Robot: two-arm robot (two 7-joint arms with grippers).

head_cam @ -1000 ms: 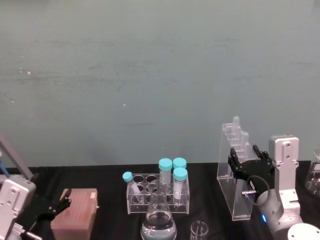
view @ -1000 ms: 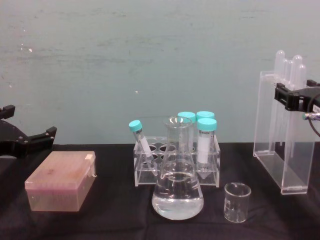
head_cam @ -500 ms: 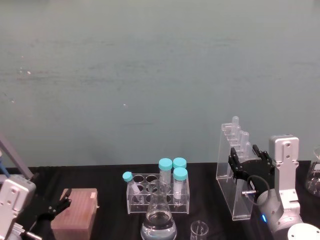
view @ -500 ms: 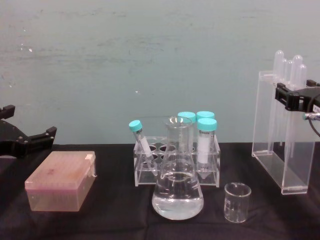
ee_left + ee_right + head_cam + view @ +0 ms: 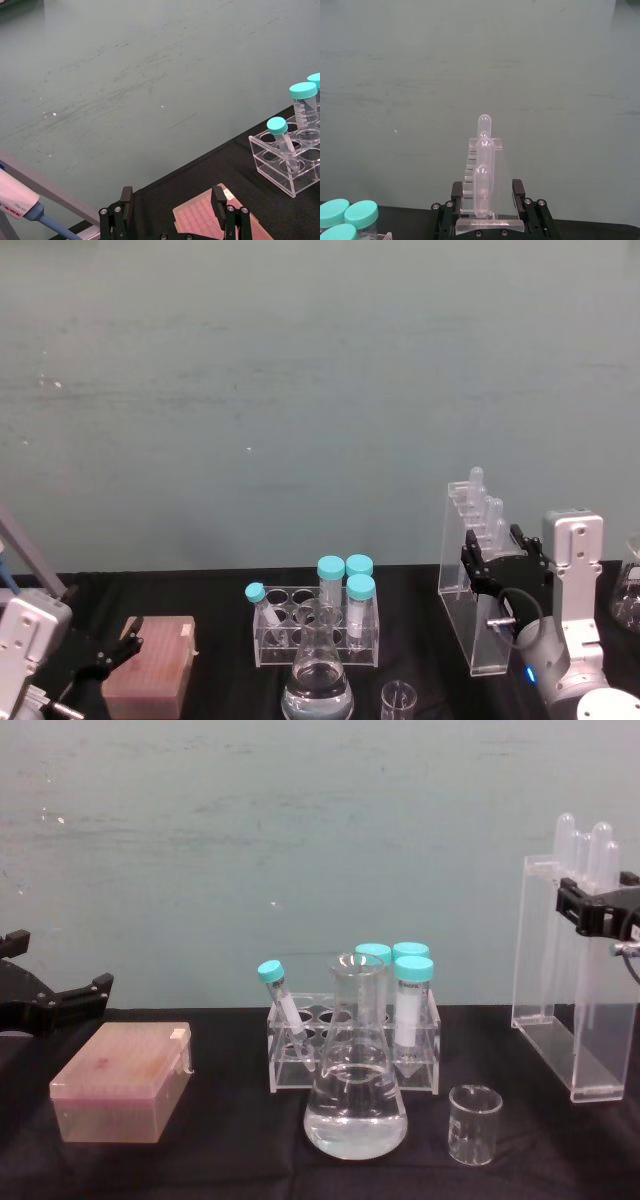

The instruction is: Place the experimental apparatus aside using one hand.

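1. One tall clear acrylic rack [image 5: 560, 970] is held upright at the right end of the black tabletop [image 5: 230, 1150]. It holds at least three long glass pipettes [image 5: 484, 150]. Its base is slightly off the tabletop.
2. The right hand [image 5: 487, 192] is clamped on the rack's upper part, with one finger on each side wall.
3. One large glass conical flask [image 5: 355, 1090] of clear liquid stands centre front. One small glass beaker [image 5: 472, 1123] sits between it and the rack.
4. The left hand [image 5: 50, 1000] hovers at the far left, spread wide and empty.
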